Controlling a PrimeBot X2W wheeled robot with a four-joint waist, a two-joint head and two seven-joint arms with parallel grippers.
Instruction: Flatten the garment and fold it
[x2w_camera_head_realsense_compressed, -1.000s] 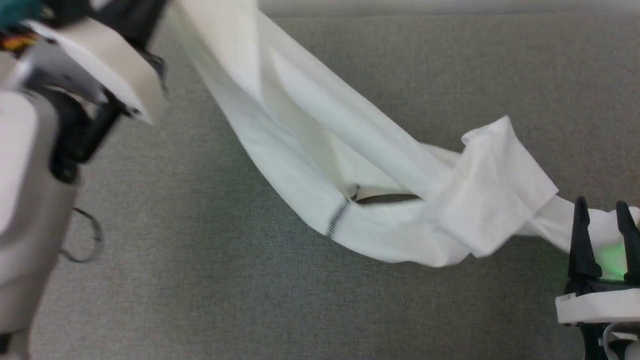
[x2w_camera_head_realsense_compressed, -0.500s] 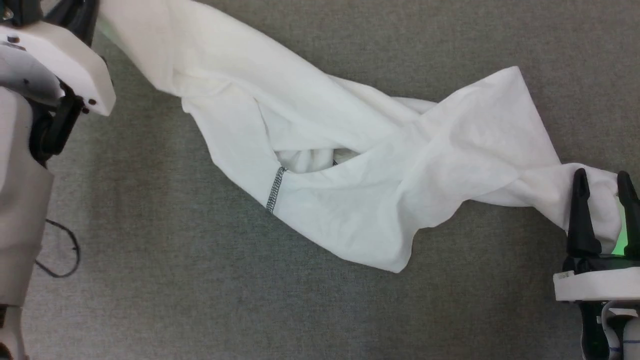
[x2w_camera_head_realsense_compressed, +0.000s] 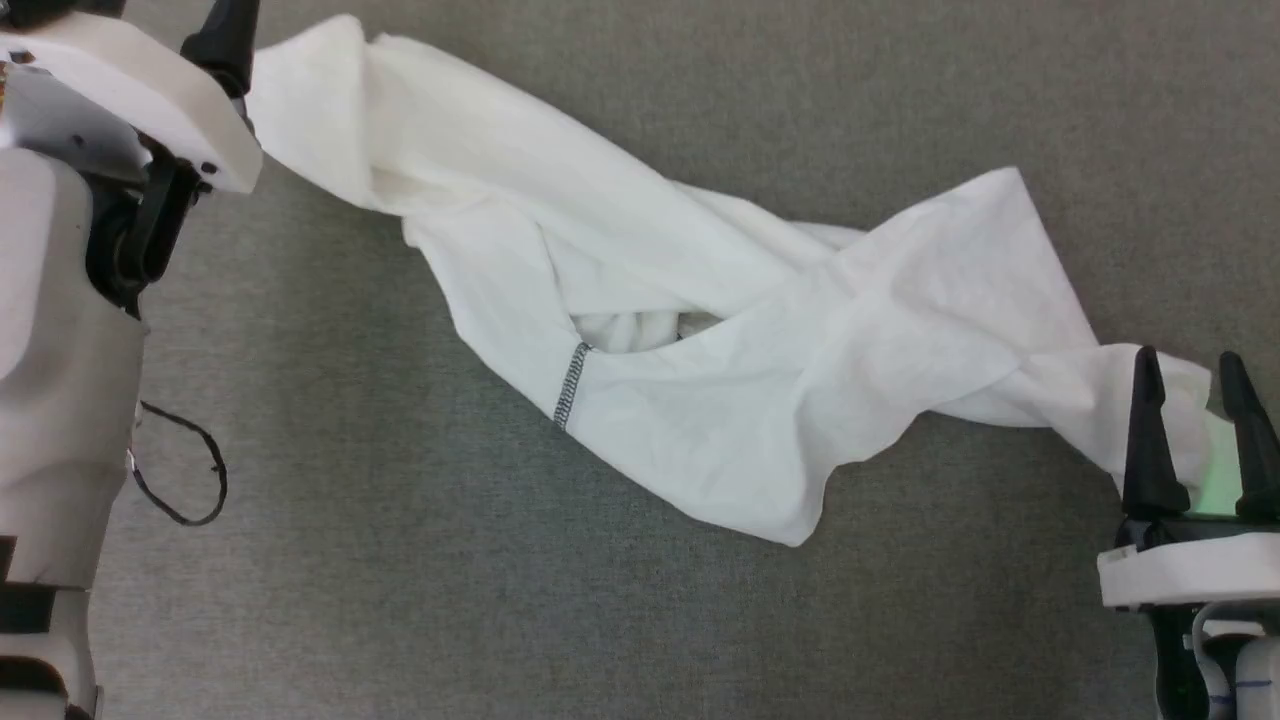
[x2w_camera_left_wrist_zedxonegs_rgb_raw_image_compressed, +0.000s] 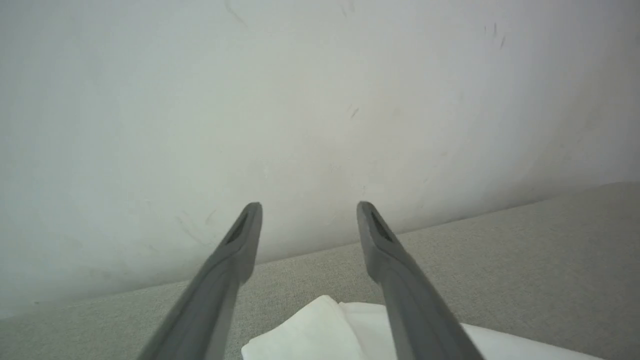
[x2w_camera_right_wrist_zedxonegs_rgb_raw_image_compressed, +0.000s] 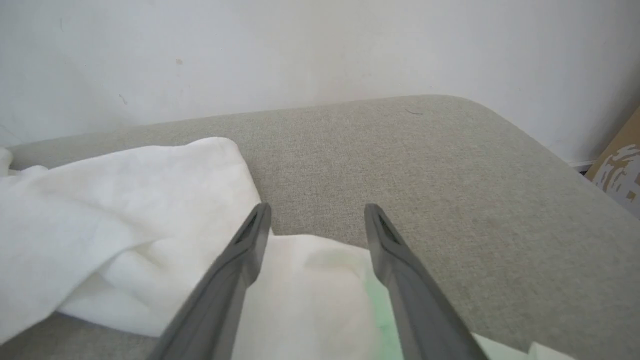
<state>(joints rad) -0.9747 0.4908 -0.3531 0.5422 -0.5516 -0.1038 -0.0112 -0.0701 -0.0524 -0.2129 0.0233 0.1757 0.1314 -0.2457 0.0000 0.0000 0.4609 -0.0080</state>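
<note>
Twisted garment (x2w_camera_head_realsense_compressed: 700, 410) on grey surface (x2w_camera_head_realsense_compressed: 400, 600) — left gripper (x2w_camera_left_wrist_zedxonegs_rgb_raw_image_compressed: 309, 207), right gripper (x2w_camera_right_wrist_zedxonegs_rgb_raw_image_compressed: 317, 210) both spread, empty

A bench (x2w_camera_head_realsense_compressed: 420, 610) covered in grey woven fabric spreads across the head view. In the right wrist view its far right corner is rounded. Behind it stands a white wall (x2w_camera_right_wrist_zedxonegs_rgb_raw_image_compressed: 320, 45) with faint scuffs and small marks. Beyond that corner, at the view's right edge, is a piece of brown cardboard (x2w_camera_right_wrist_zedxonegs_rgb_raw_image_compressed: 619, 167) with pale blotches.

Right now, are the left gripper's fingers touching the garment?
Cannot tell. Left wrist view: the left gripper is open over the garment, but neither contact nor gap shows plainly.
</note>
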